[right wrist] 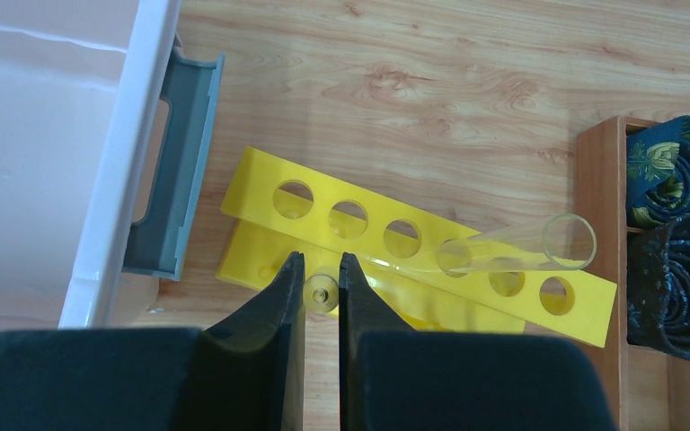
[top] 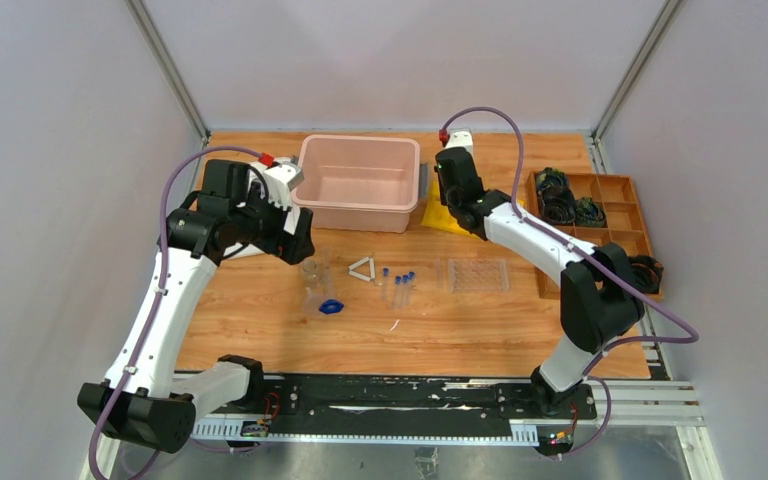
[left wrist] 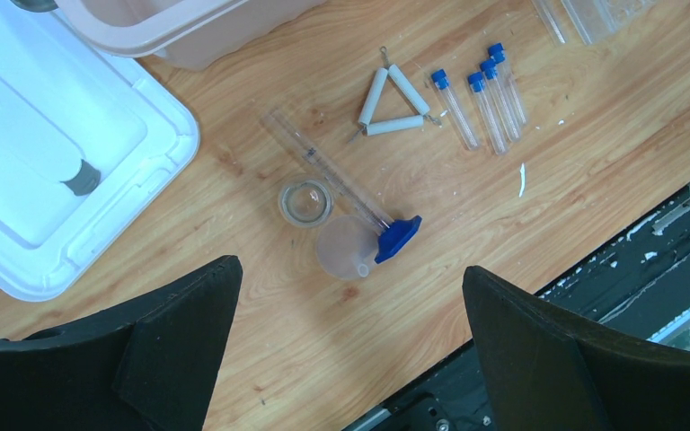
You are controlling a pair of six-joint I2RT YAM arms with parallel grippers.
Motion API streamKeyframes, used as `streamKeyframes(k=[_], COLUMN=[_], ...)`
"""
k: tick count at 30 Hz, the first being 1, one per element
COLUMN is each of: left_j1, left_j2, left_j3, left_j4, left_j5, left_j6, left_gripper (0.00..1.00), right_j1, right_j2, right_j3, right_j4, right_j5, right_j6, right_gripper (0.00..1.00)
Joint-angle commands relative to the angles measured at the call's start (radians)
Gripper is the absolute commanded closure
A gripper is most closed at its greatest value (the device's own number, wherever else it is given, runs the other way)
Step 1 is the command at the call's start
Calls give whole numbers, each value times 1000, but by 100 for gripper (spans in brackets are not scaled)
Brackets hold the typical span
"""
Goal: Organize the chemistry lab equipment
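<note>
By the edge of the pink bin (top: 360, 185), right gripper (right wrist: 322, 260) jaws pinch a clear tube (right wrist: 322, 293) (wrist view only); left gripper (left wrist: 350, 269) jaws gape over desk (left wrist: 575, 197).

Top view overlooks table (top: 260, 330); nearer left wrist shares white triangle frame (top: 361, 270)

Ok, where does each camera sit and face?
Top external: above and behind the bases, looking down on the table; left arm and right arm show.
Left wrist: looks down at the white triangle frame; open left gripper below.
Right wrist: looks down at the yellow rack; right gripper shut on a small clear tube.
Top and left wrist share the white triangle frame.
</note>
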Motion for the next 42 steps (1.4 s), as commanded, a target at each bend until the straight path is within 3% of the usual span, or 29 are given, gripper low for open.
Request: streamKeyframes(k=[1, 42], left_j1=[2, 2], left_j2=[1, 8], left_j3=[30, 37], left_j4=[12, 12], left_j5=[2, 3], left_j6=[-3, -9], left_gripper=[0, 0], right_j1=[-10, -13], right_j2=[15, 2], right_j3=[-17, -88], right_j4=[40, 40], right_j5=[30, -7], right_j6=[-9, 53], right_gripper=[100, 100])
